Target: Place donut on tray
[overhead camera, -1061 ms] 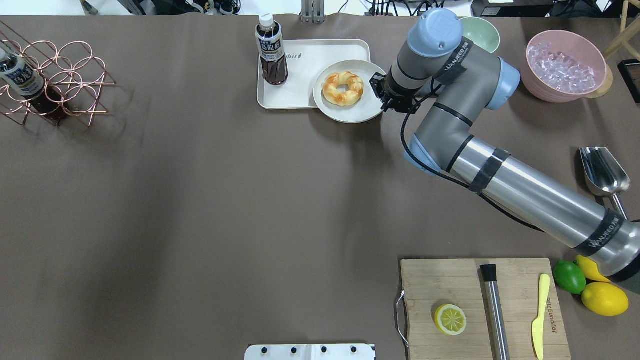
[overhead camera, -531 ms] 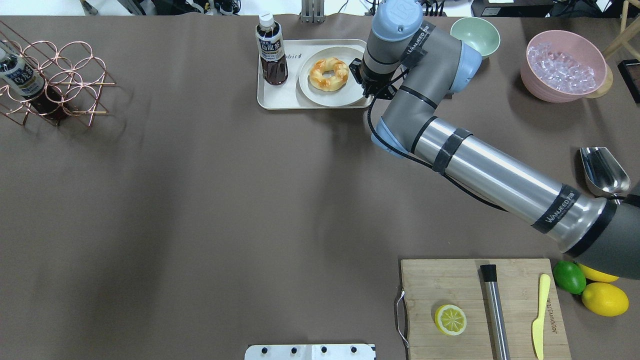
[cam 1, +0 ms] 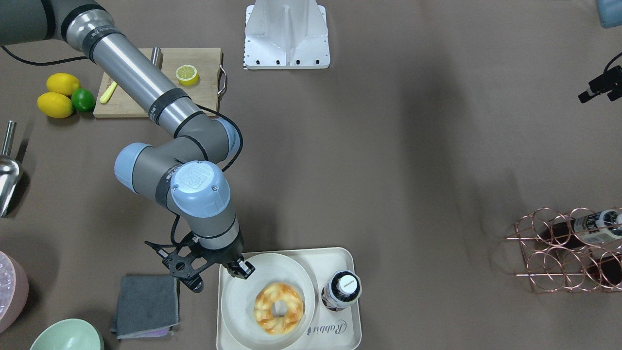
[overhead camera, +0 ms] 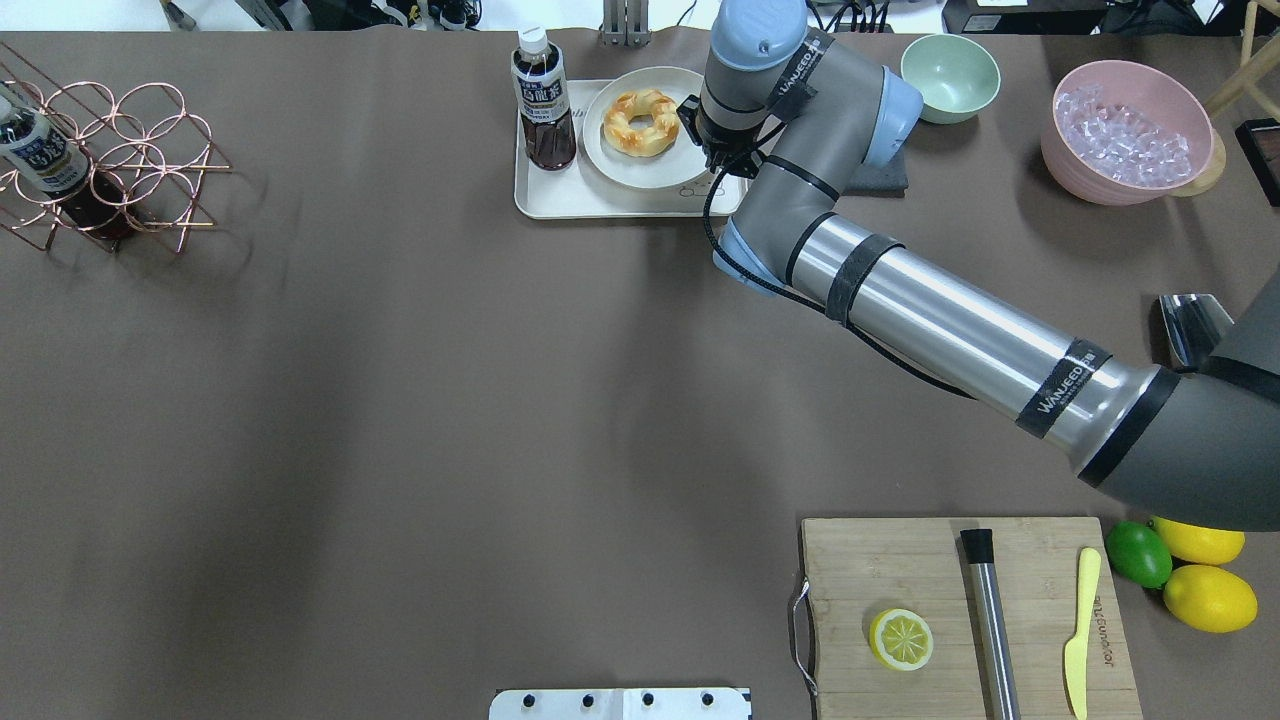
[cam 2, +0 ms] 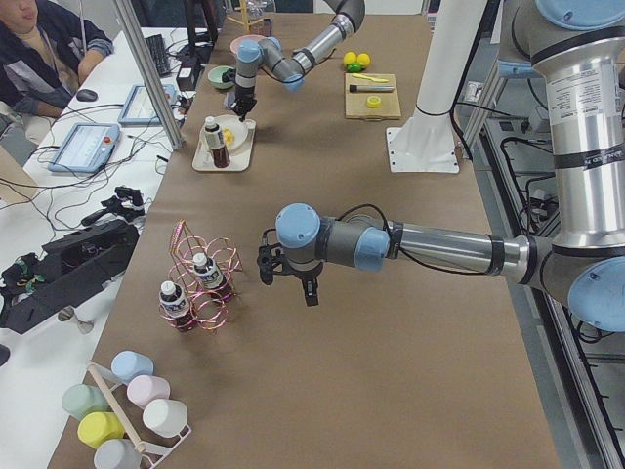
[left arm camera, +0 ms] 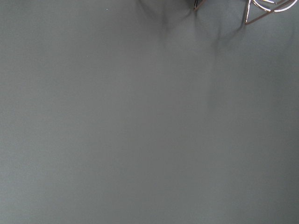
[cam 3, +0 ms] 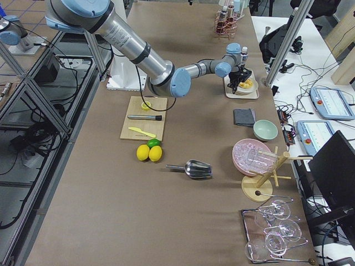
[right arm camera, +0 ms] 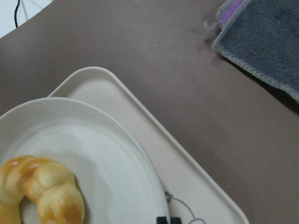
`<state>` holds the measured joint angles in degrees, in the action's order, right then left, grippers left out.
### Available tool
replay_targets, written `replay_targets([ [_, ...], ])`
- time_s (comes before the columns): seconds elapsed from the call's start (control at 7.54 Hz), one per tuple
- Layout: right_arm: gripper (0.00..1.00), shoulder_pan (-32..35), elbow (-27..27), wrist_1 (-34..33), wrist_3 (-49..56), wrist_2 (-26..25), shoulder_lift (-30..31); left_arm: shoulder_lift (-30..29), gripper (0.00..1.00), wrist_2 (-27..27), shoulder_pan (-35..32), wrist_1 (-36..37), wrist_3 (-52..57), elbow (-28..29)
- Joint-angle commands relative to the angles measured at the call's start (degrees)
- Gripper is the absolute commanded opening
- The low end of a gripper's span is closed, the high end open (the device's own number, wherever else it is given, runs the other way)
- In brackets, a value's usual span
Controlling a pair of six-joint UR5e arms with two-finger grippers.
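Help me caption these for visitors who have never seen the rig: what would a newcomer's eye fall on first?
The long silver right arm stretches across the table, its claw closed on the rim of a round plate. On that plate lies a golden twisted donut, both over the cream tray beside a dark bottle. Next, the pink bowl of ice at the table's far right.
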<state>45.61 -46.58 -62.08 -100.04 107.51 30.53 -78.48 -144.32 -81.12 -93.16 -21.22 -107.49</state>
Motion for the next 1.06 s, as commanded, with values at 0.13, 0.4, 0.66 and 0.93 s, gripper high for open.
replay_targets([
  [0.13,1.00,-0.09,-1.48,-0.06,0.29,-0.90,0.14,-0.09,0.98,-0.26,0.00,0.00,-0.05,0.00],
  [0.4,1.00,0.88,-13.10,-5.73,3.34,0.32,7.13,0.08,0.98,-0.26,0.00,0.00,0.03,0.00],
  [0.66,1.00,1.76,-23.68,-14.87,8.01,2.78,12.61,0.35,0.98,-0.43,0.35,0.00,0.04,0.00],
  [0.93,1.00,3.16,-38.15,-22.53,13.09,4.89,21.54,0.35,0.98,-0.43,0.44,0.09,0.04,0.17],
])
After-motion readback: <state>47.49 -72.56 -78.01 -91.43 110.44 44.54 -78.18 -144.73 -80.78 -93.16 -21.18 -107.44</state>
